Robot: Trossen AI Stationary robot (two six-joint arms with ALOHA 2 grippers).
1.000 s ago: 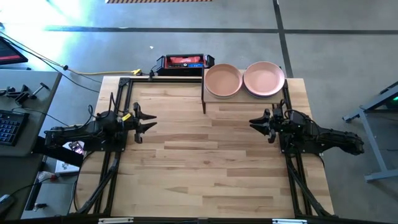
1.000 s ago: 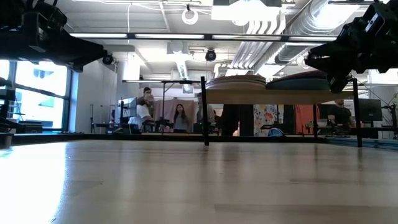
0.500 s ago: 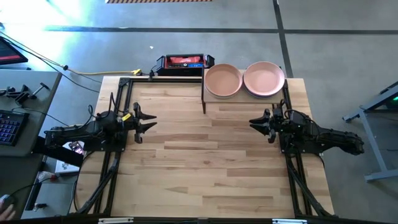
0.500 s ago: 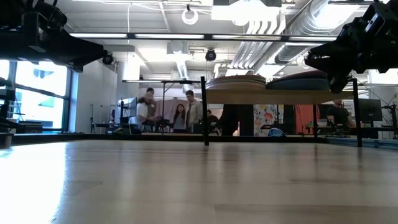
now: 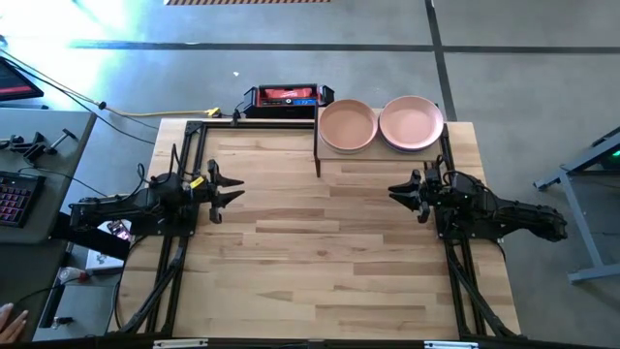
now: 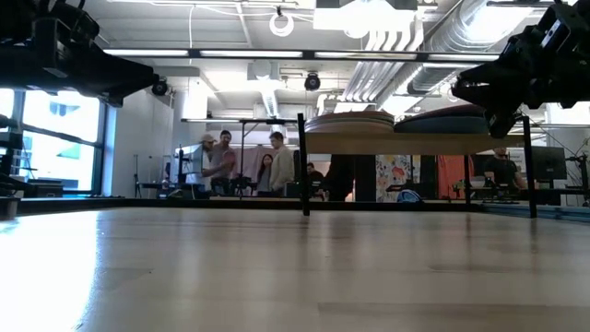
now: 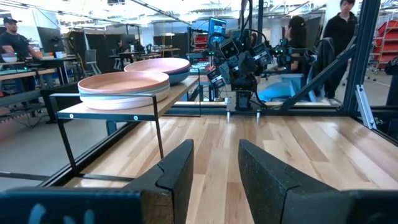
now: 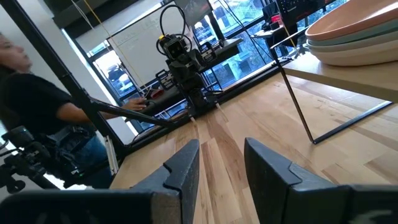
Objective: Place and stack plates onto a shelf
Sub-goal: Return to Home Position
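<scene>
While both arms hang level over the slatted wooden surface (image 5: 320, 252), the plates sit in two stacks side by side on the shelf (image 5: 380, 152), which stands at the surface's far edge on the right arm's side. Seen from above, the stack nearer the middle of the surface is topped by a tan plate (image 5: 348, 125) and the outer stack by a pink plate (image 5: 412, 122); the two stacks lie just beside each other and fill the board. From the left wrist, paler plates show under the tan one and a blue rim under the pink one. The right wrist view catches the edge of one stack, a pinkish plate over a pale green and a beige one; which stack it is cannot be told. The left pincer (image 5: 237, 191) is held above the surface near its left edge, pointing inward, its fingers (image 7: 177, 171) parted with bare wood showing between them and nothing held. The right pincer (image 5: 395, 191) faces it from the opposite side, just in front of the shelf, its fingers (image 8: 186, 168) likewise spread and empty. The two are well apart. A red-and-black box (image 5: 286, 97) lies beyond the far edge, beside the shelf. In the low view, several people (image 6: 241, 166) stand in the room behind.
</scene>
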